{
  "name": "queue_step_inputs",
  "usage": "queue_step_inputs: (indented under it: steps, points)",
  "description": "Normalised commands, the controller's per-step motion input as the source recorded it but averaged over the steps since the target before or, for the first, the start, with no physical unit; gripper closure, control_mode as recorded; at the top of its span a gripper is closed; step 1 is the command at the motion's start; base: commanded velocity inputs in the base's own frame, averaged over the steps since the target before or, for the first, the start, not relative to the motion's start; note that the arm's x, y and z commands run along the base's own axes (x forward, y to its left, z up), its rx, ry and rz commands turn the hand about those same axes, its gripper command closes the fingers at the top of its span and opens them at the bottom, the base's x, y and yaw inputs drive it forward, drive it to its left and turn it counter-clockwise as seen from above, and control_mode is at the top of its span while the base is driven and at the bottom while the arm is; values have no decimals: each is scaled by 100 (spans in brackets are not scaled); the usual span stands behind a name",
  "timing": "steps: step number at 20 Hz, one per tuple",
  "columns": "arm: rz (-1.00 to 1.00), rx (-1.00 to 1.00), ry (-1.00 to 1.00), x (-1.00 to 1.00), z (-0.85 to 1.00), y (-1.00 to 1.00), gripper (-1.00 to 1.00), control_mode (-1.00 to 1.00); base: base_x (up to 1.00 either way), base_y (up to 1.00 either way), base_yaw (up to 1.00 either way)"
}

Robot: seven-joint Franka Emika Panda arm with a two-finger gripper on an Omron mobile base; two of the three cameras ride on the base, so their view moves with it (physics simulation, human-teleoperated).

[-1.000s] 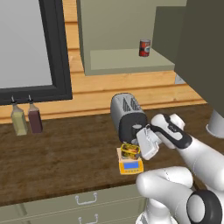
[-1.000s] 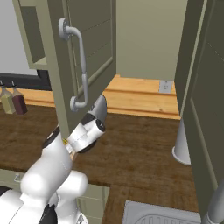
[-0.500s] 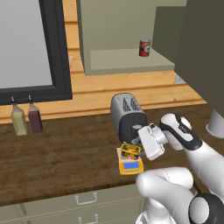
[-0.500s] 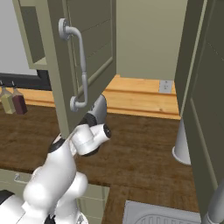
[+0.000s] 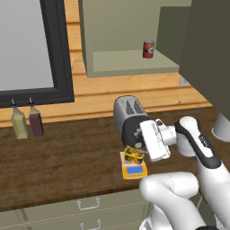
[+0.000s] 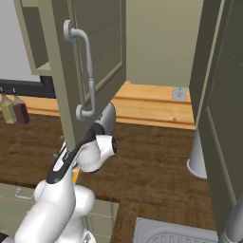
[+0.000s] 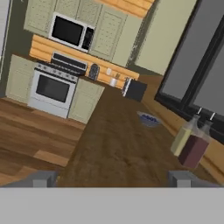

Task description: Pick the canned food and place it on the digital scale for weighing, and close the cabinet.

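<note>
No writing is reading clearly on the canned food (image 5: 134,155), sitting mid-frame on the digital scale (image 5: 134,170); the gripper (image 7: 111,178) fingers are standing spread.

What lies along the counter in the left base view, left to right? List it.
Pale yellow bottle → dark red bottle → yellow-orange digital scale carrying the small yellow tin of canned food → white round base at the right edge.

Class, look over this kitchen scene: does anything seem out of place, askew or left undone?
The cabinet door hangs wide open over the counter. The canned food lies slightly askew on the digital scale, beside the toaster. Nothing looks spilled or damaged.
</note>
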Motion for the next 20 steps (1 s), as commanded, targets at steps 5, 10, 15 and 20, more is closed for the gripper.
queue_step_inputs:
  steps: [5,10,15,20]
  points:
    - [0,11,-32,-49,3,98,-100,-100,0,0,0]
    - [-5,4,-40,-68,5,96,-100,-100,0,0,0]
    - [-20,-1,-41,-85,2,50,-100,-100,0,0,0]
    - [-37,0,-59,-61,2,61,-100,-100,0,0,0]
